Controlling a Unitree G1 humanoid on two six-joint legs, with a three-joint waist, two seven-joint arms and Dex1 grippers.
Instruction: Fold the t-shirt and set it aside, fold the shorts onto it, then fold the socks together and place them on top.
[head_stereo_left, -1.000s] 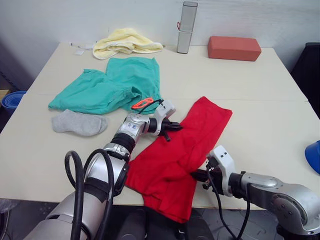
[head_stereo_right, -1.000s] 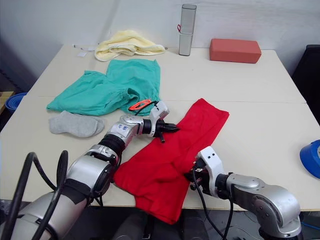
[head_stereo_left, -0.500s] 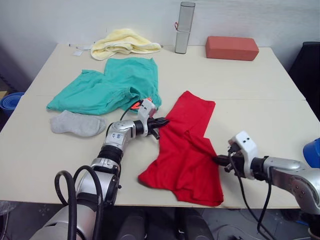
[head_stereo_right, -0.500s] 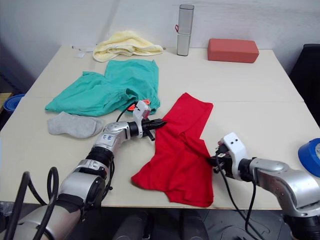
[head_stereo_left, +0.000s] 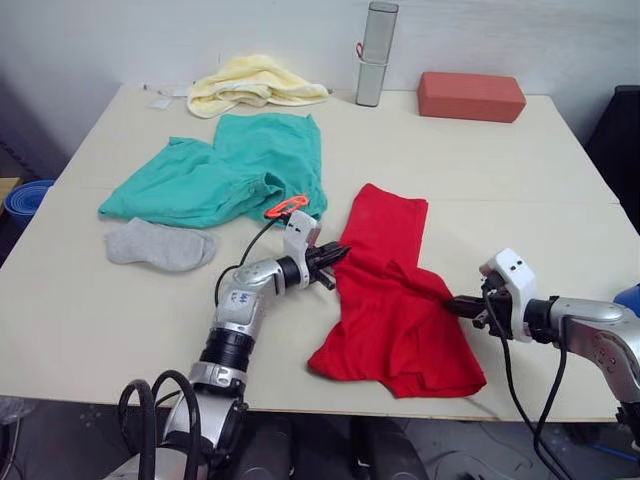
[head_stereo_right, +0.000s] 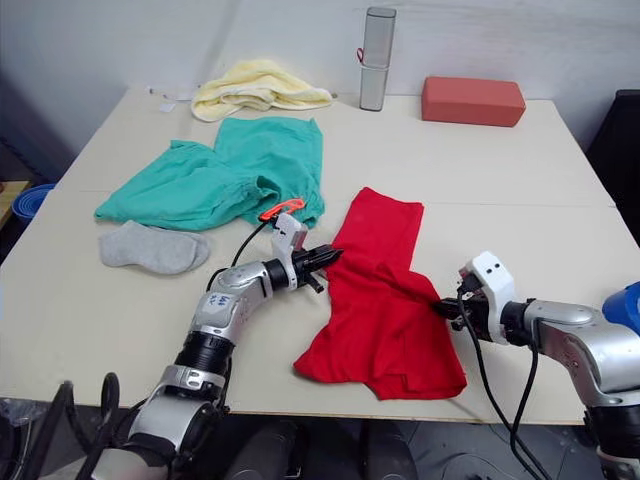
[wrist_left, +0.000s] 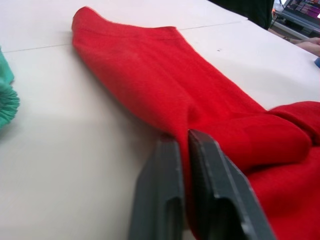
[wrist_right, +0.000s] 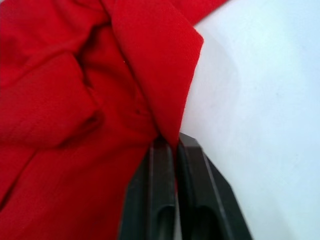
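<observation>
The t-shirt (head_stereo_left: 395, 295) lies crumpled in a long bunch on the tabletop (head_stereo_left: 520, 180), near the front edge and a little right of centre, its narrow end pointing toward 12 o'clock. The left tool (head_stereo_left: 336, 262) pinches the shirt's edge at 9 o'clock, its fingers (wrist_left: 200, 190) pressed together with red cloth between them. The right tool (head_stereo_left: 452, 303) grips a fold at the shirt's 3 o'clock side, fingers (wrist_right: 161, 195) likewise closed on the fabric. At 10 o'clock from the shirt, the shorts (head_stereo_left: 225, 170) lie spread out, their orange drawstring (head_stereo_left: 286, 207) just beside the left tool. The socks (head_stereo_left: 158, 245) rest at 9 o'clock, well apart from the shirt, just in front of the shorts. Along the far edge sit a towel (head_stereo_left: 255, 82), a grey cylinder (head_stereo_left: 375, 52) and a red block (head_stereo_left: 470, 96).
</observation>
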